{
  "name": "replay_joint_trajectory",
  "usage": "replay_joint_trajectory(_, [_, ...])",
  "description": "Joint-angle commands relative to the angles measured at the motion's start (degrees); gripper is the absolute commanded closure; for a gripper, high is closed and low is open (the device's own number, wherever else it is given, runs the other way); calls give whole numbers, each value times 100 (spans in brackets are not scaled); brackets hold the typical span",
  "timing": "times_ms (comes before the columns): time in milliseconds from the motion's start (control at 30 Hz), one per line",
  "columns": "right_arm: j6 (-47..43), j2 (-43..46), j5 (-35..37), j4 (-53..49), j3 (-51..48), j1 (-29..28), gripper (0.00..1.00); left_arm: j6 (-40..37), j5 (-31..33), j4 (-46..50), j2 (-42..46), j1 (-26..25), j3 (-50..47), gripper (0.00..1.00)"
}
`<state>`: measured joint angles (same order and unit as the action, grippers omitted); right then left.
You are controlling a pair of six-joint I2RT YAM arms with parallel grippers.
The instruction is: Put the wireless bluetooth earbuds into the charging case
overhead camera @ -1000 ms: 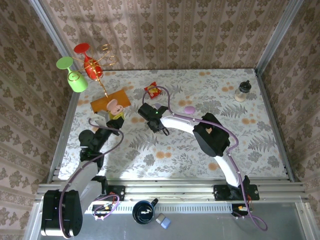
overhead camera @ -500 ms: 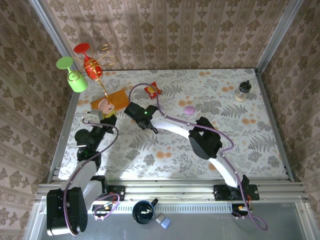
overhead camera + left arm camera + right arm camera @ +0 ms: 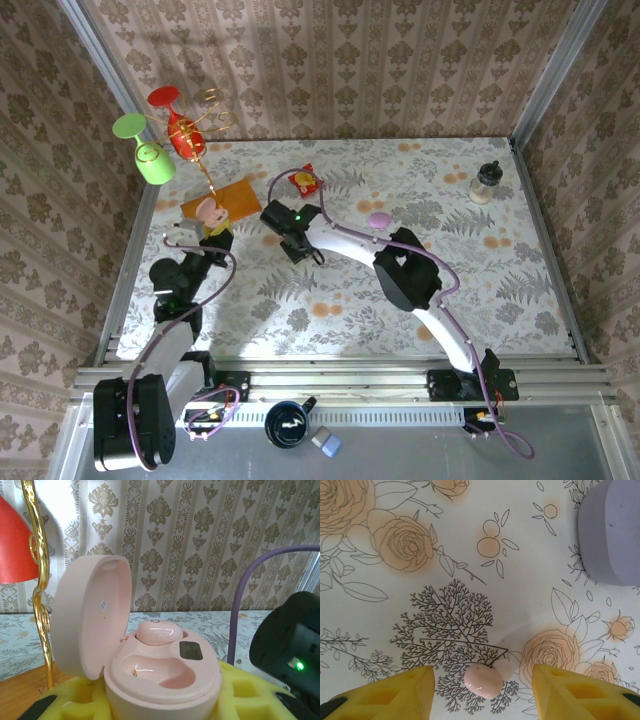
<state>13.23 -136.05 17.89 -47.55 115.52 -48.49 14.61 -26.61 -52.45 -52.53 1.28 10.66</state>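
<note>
**A:** What is taking up the most room?

**B:** The flowered table [image 3: 500, 290] is filling the overhead view. The right arm [image 3: 400, 270] is arching from the near edge over to about the middle. The left arm [image 3: 175, 300] is leaning up along the left side.

**A:** What is the left one holding?

**B:** The left gripper [image 3: 160, 702] is clenching the pink charging case [image 3: 165, 677] between its yellow pads [image 3: 250, 692]. It is holding the case upright near an orange board [image 3: 222, 198]. The lid [image 3: 92, 615] is standing open to the left, and the seated earbud [image 3: 159, 631] is resting in the far socket. The near socket is showing its bare pink hollow.

**A:** And the right one?

**B:** The right gripper [image 3: 482, 687] is hanging just above the tablecloth. Its jaws are released, and the yellow fingers [image 3: 395, 692] are standing well apart.

**A:** Where is the other bud lying?

**B:** The loose earbud [image 3: 483, 680], glossy pale pink, is lying on the cloth between those fingers and touching neither. A lilac case [image 3: 615, 535] is sitting closed on the table, well apart from the bud, toward the upper right of the right wrist view.
</note>
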Motion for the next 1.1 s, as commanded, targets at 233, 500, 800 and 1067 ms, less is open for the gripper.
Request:
replay_joint_trajectory(233, [-372, -417, -1343, 13, 361, 385, 40, 174, -117, -107, 17, 56, 103, 72])
replay_joint_trajectory(500, [-256, -5, -2004, 269, -315, 364, 43, 155, -90, -73, 56, 51, 95, 72])
replay_joint_trajectory(800, [-173, 386, -1908, 543, -1036, 323, 45, 191, -116, -106, 24, 57, 86, 72])
replay_joint_trajectory(1067, [-137, 547, -1874, 548, -1160, 212, 46, 191, -107, -95, 35, 52, 79, 72])
